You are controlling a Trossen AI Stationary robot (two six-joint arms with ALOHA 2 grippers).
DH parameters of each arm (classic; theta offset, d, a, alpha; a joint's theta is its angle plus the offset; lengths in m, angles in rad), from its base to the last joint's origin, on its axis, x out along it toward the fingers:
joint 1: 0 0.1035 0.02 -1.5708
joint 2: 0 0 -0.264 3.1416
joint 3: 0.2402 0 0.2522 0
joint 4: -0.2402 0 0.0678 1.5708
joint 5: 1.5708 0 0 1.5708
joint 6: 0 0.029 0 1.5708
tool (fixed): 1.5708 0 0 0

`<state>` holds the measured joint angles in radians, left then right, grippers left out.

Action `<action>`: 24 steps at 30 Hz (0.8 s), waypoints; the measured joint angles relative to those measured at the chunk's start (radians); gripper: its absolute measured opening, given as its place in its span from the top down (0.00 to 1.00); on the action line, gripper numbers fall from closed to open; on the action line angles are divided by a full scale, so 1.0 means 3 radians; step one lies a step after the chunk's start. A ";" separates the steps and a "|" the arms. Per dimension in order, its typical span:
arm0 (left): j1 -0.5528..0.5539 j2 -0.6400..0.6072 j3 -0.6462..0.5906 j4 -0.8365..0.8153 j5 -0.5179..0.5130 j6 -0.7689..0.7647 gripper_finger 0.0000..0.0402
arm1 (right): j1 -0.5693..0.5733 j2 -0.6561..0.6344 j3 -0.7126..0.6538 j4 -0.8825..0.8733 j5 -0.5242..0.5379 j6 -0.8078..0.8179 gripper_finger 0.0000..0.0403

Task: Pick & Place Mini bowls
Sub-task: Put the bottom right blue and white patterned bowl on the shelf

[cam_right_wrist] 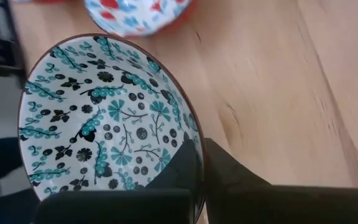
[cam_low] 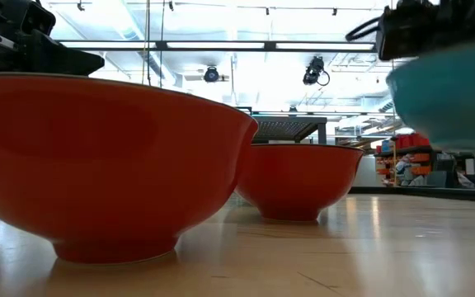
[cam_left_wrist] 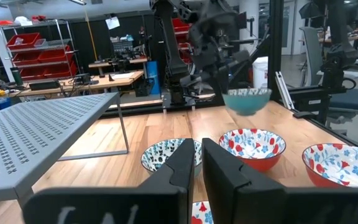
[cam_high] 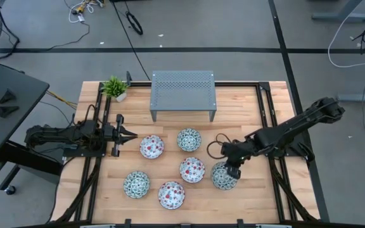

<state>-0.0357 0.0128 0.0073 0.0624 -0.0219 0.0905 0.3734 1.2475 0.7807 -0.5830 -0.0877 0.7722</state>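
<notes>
1. Nearest the low camera, a red-bodied bowl [cam_low: 105, 165] sits on the wooden worktop [cam_low: 369, 247], a second red bowl [cam_low: 299, 181] behind it.
2. At that view's right edge, a teal-bodied bowl [cam_low: 452, 99] hangs clear of the worktop, pinched at its rim by the right claw [cam_right_wrist: 199, 171]. One finger is inside the green-teal floral lining and the other outside, shut on the rim.
3. From above, that lifted bowl [cam_high: 224, 176] is at the right end of the group, beside a pink-patterned bowl [cam_high: 192, 169].
4. Four more bowls rest on the worktop: a pink one [cam_high: 151, 146] and a green one [cam_high: 189, 139] in the back row, a green one [cam_high: 136, 184] and a pink one [cam_high: 171, 194] at the front.
5. The left claw [cam_high: 130, 133] waits at the worktop's left side, its fingers [cam_left_wrist: 225, 177] nearly together and holding nothing, pointed toward the bowls.
6. A grey perforated metal stand [cam_high: 183, 95] is at the back of the worktop, a small potted plant [cam_high: 115, 87] beside its left end.
</notes>
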 joint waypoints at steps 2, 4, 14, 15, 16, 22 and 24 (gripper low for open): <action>-0.0001 0.0000 0.0000 0.0001 0.0000 0.0000 0.91 | -0.0036 -0.0094 0.0005 -0.0019 -0.0015 0.0007 0.99; -0.0001 0.0000 -0.0001 0.0000 0.0001 0.0000 0.91 | -0.0079 -0.0150 0.0051 -0.0055 -0.0015 -0.0008 0.99; -0.0001 0.0000 0.0000 0.0000 0.0001 0.0000 0.91 | -0.0419 -0.0207 0.0723 -0.0492 0.0082 -0.0502 0.99; -0.0001 0.0000 -0.0001 0.0000 0.0000 -0.0001 0.91 | -0.0456 -0.0207 0.0791 -0.0523 0.0082 -0.0547 0.99; -0.0001 0.0000 -0.0001 0.0001 0.0001 -0.0001 0.91 | -0.0497 -0.0207 0.0857 -0.0554 0.0082 -0.0597 0.99; -0.0001 0.0000 0.0000 0.0001 0.0001 0.0000 0.91 | -0.0767 -0.0207 0.1273 -0.0819 0.0082 -0.0995 0.99; 0.0000 0.0000 0.0000 0.0000 0.0001 -0.0001 0.91 | -0.0862 -0.0207 0.1413 -0.0903 0.0082 -0.1100 0.99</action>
<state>-0.0357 0.0128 0.0073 0.0624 -0.0217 0.0902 0.1149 1.1854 1.2045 -0.8539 -0.0632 0.4422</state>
